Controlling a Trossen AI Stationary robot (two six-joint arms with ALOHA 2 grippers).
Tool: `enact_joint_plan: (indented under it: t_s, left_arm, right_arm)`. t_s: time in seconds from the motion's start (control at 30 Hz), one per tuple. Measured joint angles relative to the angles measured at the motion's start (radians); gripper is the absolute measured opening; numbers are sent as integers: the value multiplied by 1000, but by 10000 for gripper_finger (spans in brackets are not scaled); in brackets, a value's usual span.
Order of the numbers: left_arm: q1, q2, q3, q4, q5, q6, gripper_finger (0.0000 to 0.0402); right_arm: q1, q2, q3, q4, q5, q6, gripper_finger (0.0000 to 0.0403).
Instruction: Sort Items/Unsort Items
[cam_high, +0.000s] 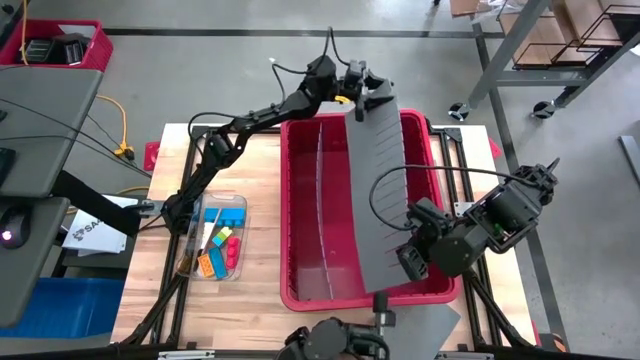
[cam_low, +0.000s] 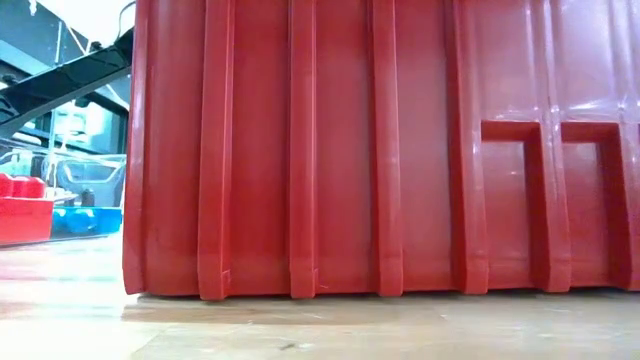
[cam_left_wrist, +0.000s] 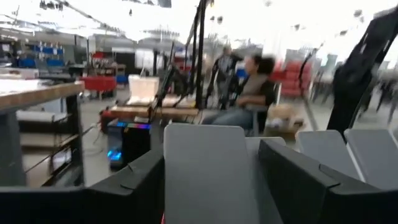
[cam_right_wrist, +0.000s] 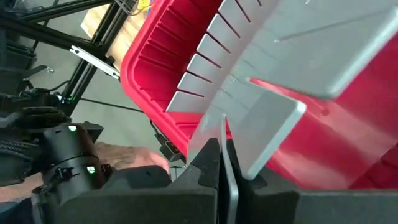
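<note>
Fingers (cam_left_wrist: 298, 180) of L arm open round grey divider (cam_left_wrist: 208, 168), wooden table (cam_high: 265, 300) below.

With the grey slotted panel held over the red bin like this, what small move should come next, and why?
Probably the left tool should back off the far end of the grey slotted panel, since its fingers stand apart around a panel tab. The right tool is shut on a thin grey panel edge at the near end of the red bin, so it can likely carry it alone.

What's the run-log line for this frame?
left gripper: open at grey divider far end | right gripper: shut on divider near end | red bin | items untouched
</note>
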Motion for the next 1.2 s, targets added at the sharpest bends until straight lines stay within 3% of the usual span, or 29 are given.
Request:
enact_joint_plan:
  t_s: [0.27,0.5,0.63,0.7,0.8,0.9,1.1,1.2]
  left_arm:
    - [11,-87,1,-166,-50,213,237]
    - [70,-152,-1,-208,-35,132,237]
    - [106,-215,-1,-233,77,71,237]
    - [114,-259,-1,-340,102,122,237]
    - [107,-342,0,-614,107,351,237]
    - [82,-396,3,-860,53,531,237]
    - [18,-386,0,-1127,9,587,237]
    - [-42,-383,0,-1209,-49,691,237]
  right_arm:
    - [11,1,-118,-2,-77,37,0]
    - [2,-1,-151,-2,-74,51,0]
    - [-1,-5,-151,-2,-56,59,0]
    - [-1,-5,-151,0,-48,49,0]
    - [-4,-5,-151,1,-37,23,0]
    - [-15,-9,-151,2,-34,9,0]
    - [-27,-11,-151,4,-33,-27,0]
    - [-29,-11,-151,4,-34,-56,0]
